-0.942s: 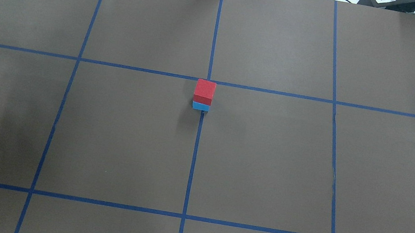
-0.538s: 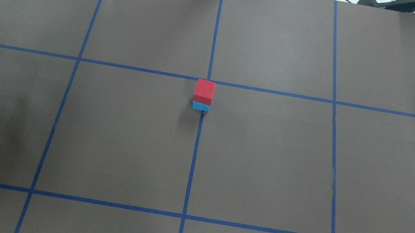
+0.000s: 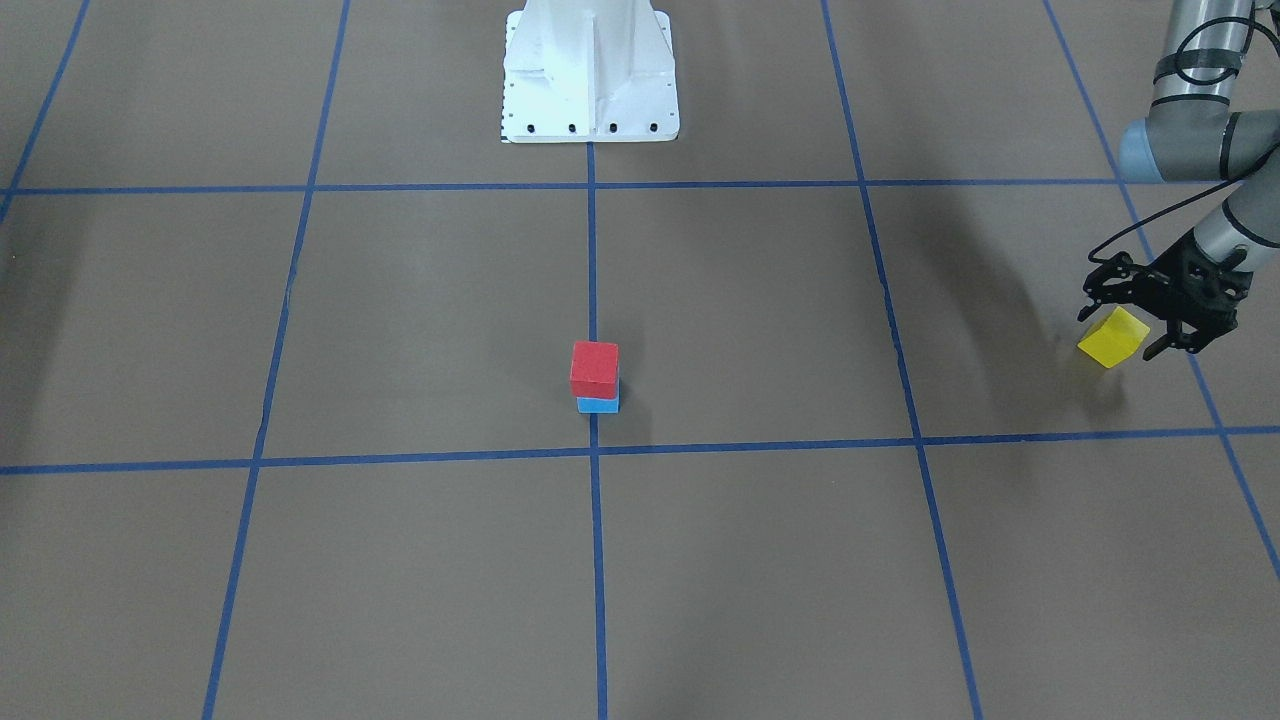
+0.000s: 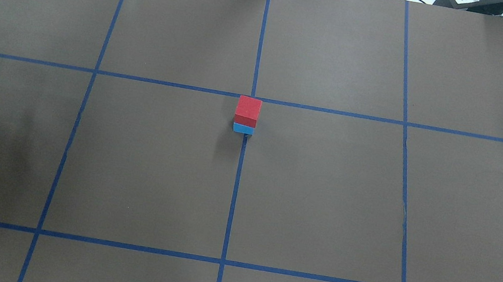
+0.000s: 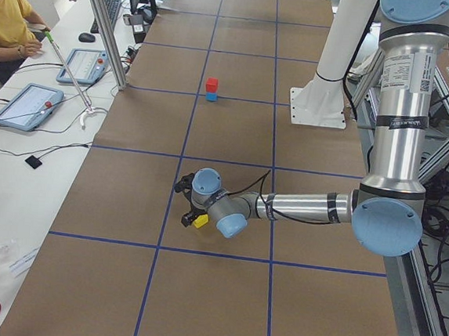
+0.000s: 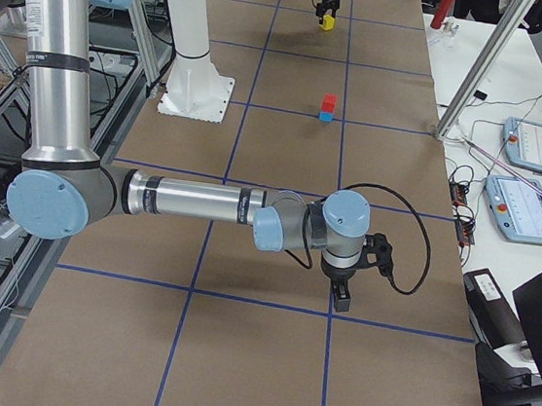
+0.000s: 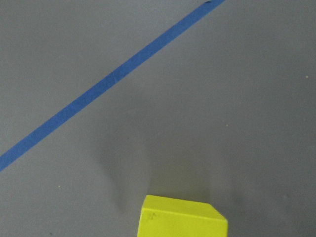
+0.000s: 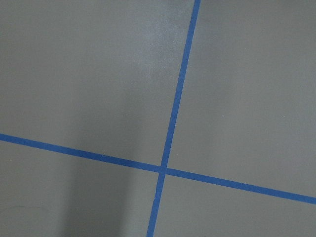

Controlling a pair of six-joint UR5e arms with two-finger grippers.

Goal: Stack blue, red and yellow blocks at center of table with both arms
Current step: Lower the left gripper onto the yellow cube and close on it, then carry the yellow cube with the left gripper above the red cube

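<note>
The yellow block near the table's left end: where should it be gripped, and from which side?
Grip the yellow block by two opposite upright faces, coming straight down. It is a cube flat on the paper, turned askew to the blue tape line, so rotate the grip to meet flat faces, not corners. The left gripper hangs astride it so; it is open, not gripping yet.

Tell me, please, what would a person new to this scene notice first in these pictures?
First, the red block sitting on the blue block at the centre of the brown table. Next, the yellow block, alone near the table's end on the robot's left, with the left gripper straddling it.
</note>
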